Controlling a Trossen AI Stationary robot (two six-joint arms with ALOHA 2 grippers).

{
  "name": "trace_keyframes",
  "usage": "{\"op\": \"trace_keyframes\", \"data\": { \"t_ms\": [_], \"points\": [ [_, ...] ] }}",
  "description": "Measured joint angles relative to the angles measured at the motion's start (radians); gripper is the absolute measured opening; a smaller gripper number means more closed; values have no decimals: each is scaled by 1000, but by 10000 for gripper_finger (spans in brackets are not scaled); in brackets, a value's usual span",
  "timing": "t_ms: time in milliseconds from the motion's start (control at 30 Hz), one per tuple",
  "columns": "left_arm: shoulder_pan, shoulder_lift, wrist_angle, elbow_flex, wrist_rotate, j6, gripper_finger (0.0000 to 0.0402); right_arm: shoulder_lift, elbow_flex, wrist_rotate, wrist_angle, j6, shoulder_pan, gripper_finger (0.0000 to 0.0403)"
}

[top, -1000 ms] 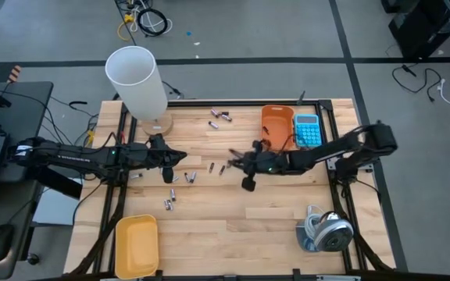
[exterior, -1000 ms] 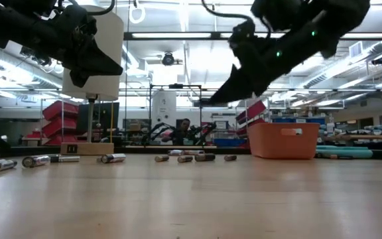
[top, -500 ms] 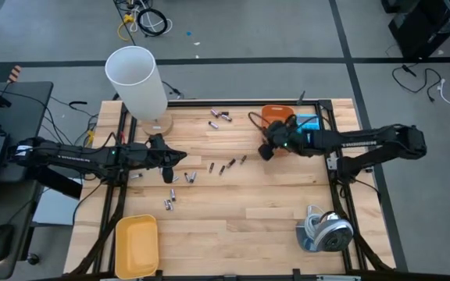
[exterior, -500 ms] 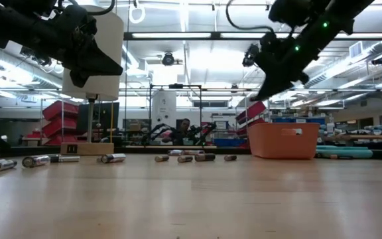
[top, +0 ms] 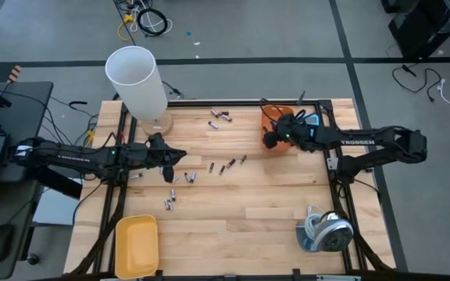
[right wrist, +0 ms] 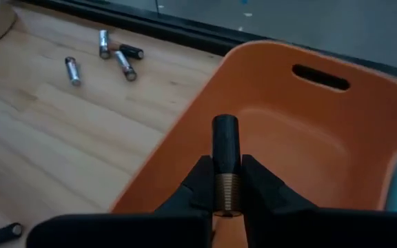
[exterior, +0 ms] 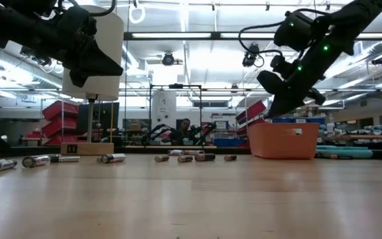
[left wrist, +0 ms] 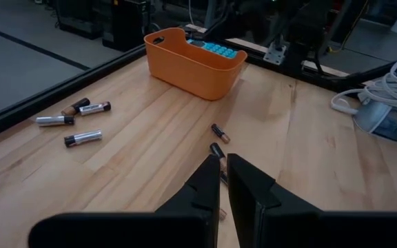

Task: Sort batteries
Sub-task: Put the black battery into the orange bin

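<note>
Small batteries lie scattered on the wooden table: one cluster at the far side [top: 219, 117], some in the middle [top: 229, 165], others near my left gripper [top: 180, 178]. My right gripper [right wrist: 225, 176] hovers over the near left rim of the orange bin [top: 276, 121], shut on a dark battery [right wrist: 225, 141] with a copper band. My left gripper [left wrist: 222, 169] hangs above the table left of the middle [top: 180, 156]. It is shut, and nothing shows between its fingers. My right gripper pinches the battery's copper-banded end [right wrist: 227, 187] between its two fingers. The battery lies along the fingers, its dark end [right wrist: 225, 131] sticking out past the fingertips. The fingers slant down from the table's right side. The battery is lifted clear, above the bin's hollow.
A blue calculator [top: 309, 129] lies just right of the orange bin. A tall white cylinder [top: 137, 78] on a wooden foot stands at the far left. A yellow bin [top: 137, 246] sits at the near left corner and a grey device with a coiled cable [top: 325, 230] at the near right.
My right gripper has gone from the middle of the table toward the far right, up to the orange bin, and has rolled and tipped on the way. Batteries it covered in the middle of the table now show.
</note>
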Motion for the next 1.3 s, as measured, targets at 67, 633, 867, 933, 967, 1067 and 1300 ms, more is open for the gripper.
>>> {"op": "trace_keyframes", "data": {
  "t_ms": [67,633,867,933,967,1067,1300],
  "points": [
    [0,0,0,0,-2,2,30,0,-12,0,13,11,-1,35],
    [0,0,0,0,-18,4,30,0,-66,36,17,31,-40,38],
    [0,0,0,0,-19,4,30,0,-69,37,14,45,-40,48],
    [0,0,0,0,-19,4,30,0,-69,37,14,44,-40,48],
    [0,0,0,0,-19,4,30,0,-69,37,14,44,-40,48],
    [0,0,-1,0,-19,4,30,0,-69,37,14,44,-40,48],
    [0,0,-1,0,-19,5,30,0,-69,38,14,44,-40,49]
  ]
}}
